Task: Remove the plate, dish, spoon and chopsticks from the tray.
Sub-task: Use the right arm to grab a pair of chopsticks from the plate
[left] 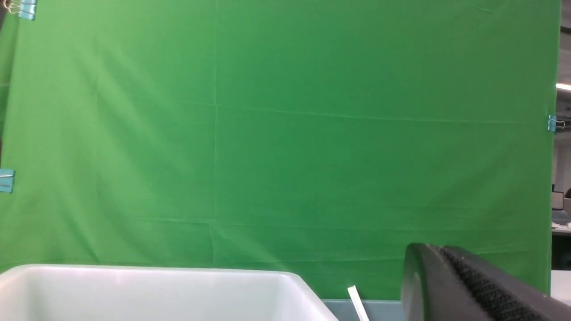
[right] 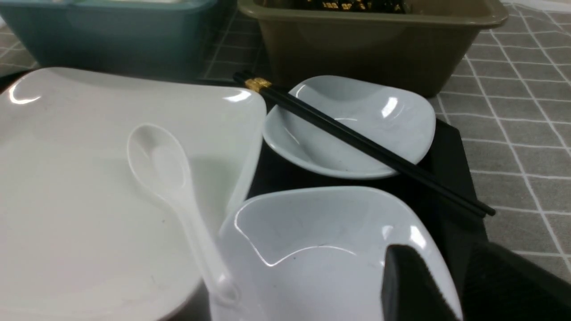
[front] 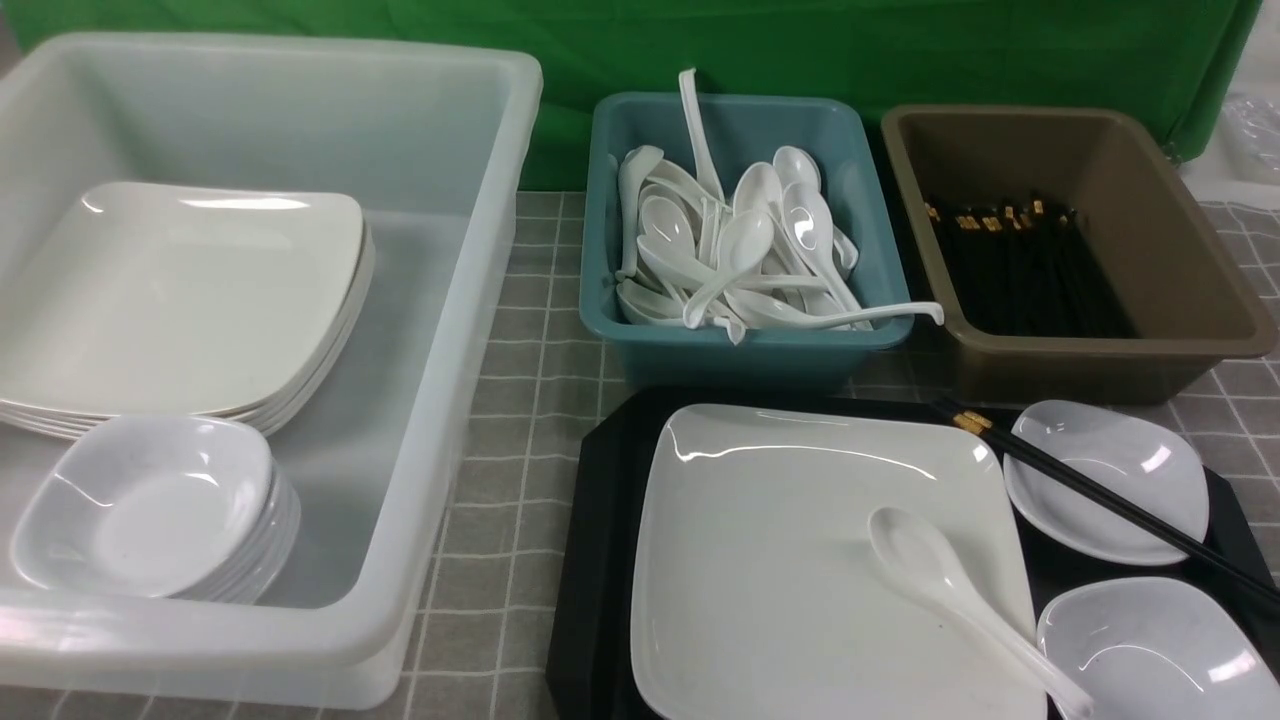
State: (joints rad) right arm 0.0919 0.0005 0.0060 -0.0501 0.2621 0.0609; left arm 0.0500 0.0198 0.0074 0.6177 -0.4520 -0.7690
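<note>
Glossy white square plate [front: 760, 560] bears a white spoon [front: 930, 565]

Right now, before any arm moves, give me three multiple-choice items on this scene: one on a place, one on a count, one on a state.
1. The spoon on the tray lies:
A in a small bowl
B on the plate
C straight on the tray's black surface

2. Small bowls standing on the tray:
A one
B two
C four

3. The plate on the tray is:
A right way up, carrying only the spoon
B upside down
C stacked under a small bowl

Answers:
1 B: the spoon's bowl rests on the plate's white face.
2 B: one small bowl sits far with the chopsticks across it, and the other sits near.
3 A: the plate's rim turns upward and nothing but the spoon lies on it.
</note>
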